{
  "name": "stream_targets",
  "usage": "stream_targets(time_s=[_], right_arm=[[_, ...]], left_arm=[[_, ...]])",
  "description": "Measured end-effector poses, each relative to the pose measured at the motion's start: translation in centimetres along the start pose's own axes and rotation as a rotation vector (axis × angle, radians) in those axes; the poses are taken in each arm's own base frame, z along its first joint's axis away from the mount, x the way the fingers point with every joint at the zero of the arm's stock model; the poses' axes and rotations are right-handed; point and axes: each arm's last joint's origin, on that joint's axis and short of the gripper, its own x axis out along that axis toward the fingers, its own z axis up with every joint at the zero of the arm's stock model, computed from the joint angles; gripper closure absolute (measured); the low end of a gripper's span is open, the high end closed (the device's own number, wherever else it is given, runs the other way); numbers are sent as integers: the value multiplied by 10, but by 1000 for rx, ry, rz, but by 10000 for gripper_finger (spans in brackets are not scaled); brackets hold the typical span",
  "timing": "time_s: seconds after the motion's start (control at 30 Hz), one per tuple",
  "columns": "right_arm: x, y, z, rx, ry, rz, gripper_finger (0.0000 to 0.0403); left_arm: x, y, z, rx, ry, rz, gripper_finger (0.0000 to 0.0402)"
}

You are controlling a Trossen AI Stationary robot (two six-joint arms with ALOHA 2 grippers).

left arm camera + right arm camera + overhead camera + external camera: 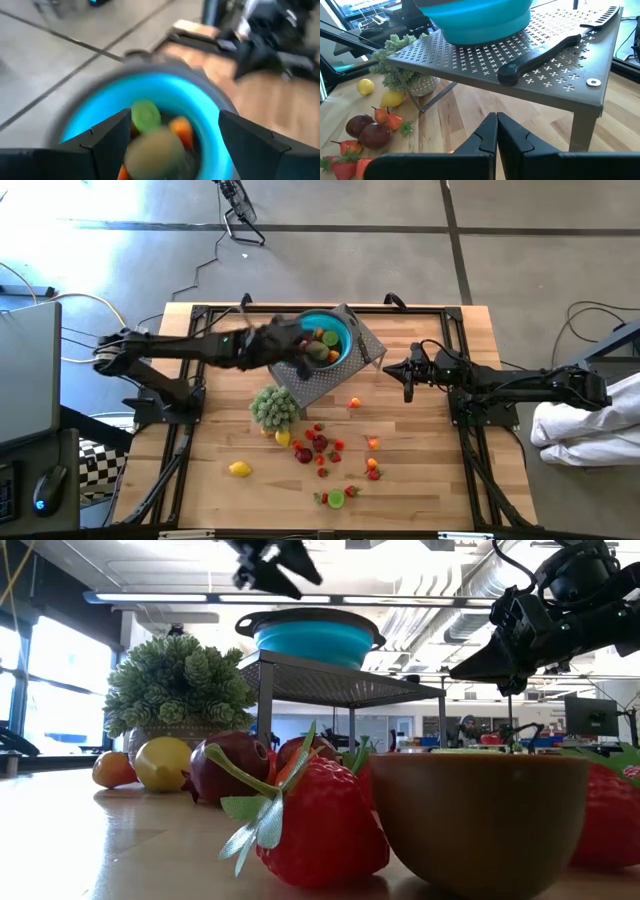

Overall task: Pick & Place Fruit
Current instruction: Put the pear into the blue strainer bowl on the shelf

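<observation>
— Where's the left pincer [300,352]?
— Over the round blue bowl [333,330] on the perforated grey metal stand [340,375], fingers spread wide, empty. Small fruit pieces [322,347] lie inside; more [320,448] are scattered on the wooden desk [430,470].
— The right pincer [407,378]?
— Right of the stand — fingers pressed together, empty.

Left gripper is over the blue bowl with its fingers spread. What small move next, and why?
Probably lift the left gripper clear of the blue bowl and swing toward the fruit on the table, such as the lemon. Its fingers are open and empty, with fruit already lying in the bowl beneath.
</observation>
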Motion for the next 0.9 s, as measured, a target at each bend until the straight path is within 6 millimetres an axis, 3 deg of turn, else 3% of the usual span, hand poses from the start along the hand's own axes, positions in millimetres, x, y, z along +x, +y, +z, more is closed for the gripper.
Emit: stream_targets(time_s=[0.3, 0.43, 0.7, 0.9], right_arm=[[0, 0, -1, 0, 7, 2, 400], [0, 0, -1, 0, 7, 3, 400], [0, 1, 0, 28, 7, 29, 400], [0, 2, 0, 59, 10, 62, 400]], left_arm=[[-61, -17, -44, 53, -213, -275, 107], [-87, -14, -61, 79, -331, -425, 107], [-117, -4, -93, 81, -372, -551, 107], [-127, -2, -114, 152, -456, -563, 107]])
